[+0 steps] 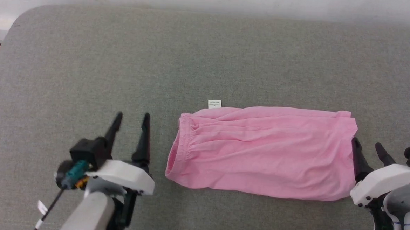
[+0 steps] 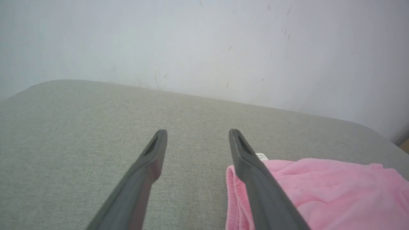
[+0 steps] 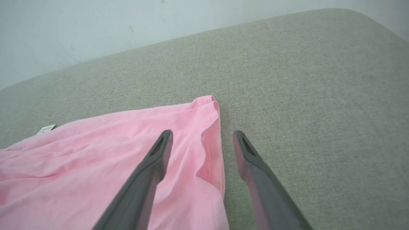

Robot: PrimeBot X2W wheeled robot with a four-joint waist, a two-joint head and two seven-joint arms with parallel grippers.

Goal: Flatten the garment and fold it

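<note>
Pink garment (image 1: 262,153) bears a white label (image 1: 214,104), print unreadable.

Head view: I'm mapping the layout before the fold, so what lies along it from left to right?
The left gripper → garment, waistband end first → right gripper.

Possibly a lab: fabric-covered table (image 1: 208,59), bare wall (image 2: 204,38).

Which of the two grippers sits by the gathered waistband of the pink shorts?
The left gripper, open, beside the gathered elastic waistband of the light pink fabric shorts; the right gripper stands at the opposite hemmed end.
</note>
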